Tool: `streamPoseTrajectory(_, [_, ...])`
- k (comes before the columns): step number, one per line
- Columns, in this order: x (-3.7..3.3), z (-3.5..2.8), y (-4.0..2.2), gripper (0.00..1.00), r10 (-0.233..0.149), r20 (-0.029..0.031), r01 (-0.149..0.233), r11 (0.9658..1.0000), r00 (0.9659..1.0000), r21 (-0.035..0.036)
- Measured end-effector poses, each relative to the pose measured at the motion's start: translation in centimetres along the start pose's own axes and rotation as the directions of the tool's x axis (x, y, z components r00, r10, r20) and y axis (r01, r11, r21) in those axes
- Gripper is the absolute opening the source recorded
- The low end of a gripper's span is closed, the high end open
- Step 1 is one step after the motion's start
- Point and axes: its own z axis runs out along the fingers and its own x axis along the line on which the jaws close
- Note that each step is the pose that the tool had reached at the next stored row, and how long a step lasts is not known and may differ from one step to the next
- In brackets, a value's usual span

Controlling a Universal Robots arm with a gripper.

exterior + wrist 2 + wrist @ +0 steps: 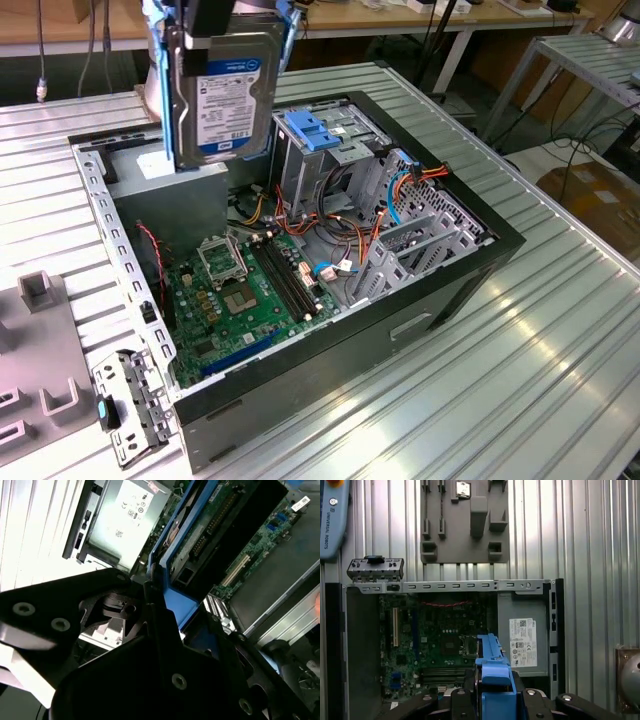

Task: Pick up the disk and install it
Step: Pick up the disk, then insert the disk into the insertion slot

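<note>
The gripper (pixel 495 699) is clamping the disk (pixel 225 95) by its blue frame, keeping the label side free. It is holding the disk upright above the open case (pixel 480 262), near the grey box (pixel 536 605), probably to clear the cables (pixel 335 235).

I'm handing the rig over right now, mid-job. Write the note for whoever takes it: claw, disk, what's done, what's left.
The claw: shut on the disk, gripping its blue frame.
The disk: upright in the air, label facing the exterior camera, over the open computer case, to the exterior view's left of the drive cage and apart from it.
Done: pickup.
Left: the install; the disk sits in no bay yet.
</note>
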Motion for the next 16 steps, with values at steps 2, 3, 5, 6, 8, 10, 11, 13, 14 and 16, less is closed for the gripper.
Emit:
streamPoseTrajectory(2, [-0.01, 0.00, -0.76, 0.37, 0.000, -0.0001, 0.000, 1.0000, 1.0000, 0.0000])
streamPoseTrajectory(3, [-0.01, 0.00, -0.99, 0.37, 0.000, -0.0001, 0.000, 1.0000, 1.0000, -0.0001])
streamPoseTrajectory(5, [-0.02, 0.00, -1.03, 0.37, 0.000, -0.0001, 0.000, 1.0000, 1.0000, 0.0000])
streamPoseTrajectory(6, [-0.02, 0.00, -1.06, 0.37, 0.000, -0.0001, 0.000, 1.0000, 1.0000, 0.0000])
streamPoseTrajectory(8, [-0.01, 0.00, -1.07, 0.37, 0.000, 0.0000, 0.000, 1.0000, 1.0000, 0.0000])
streamPoseTrajectory(10, [0.05, 0.00, -1.07, 0.37, 0.000, 0.0000, 0.000, 1.0000, 1.0000, 0.0000])
streamPoseTrajectory(11, [0.08, 0.00, -1.07, 0.37, 0.000, 0.0000, 0.000, 1.0000, 1.0000, 0.0000])
streamPoseTrajectory(13, [0.16, 0.00, -1.07, 0.37, 0.000, 0.0000, 0.000, 1.0000, 1.0000, 0.0000])
streamPoseTrajectory(14, [0.20, 0.00, -1.07, 0.37, 0.000, 0.0001, 0.000, 1.0000, 1.0000, 0.0000])
streamPoseTrajectory(16, [0.30, -0.01, -1.08, 0.37, 0.000, 0.0000, 0.000, 1.0000, 1.0000, 0.0000])
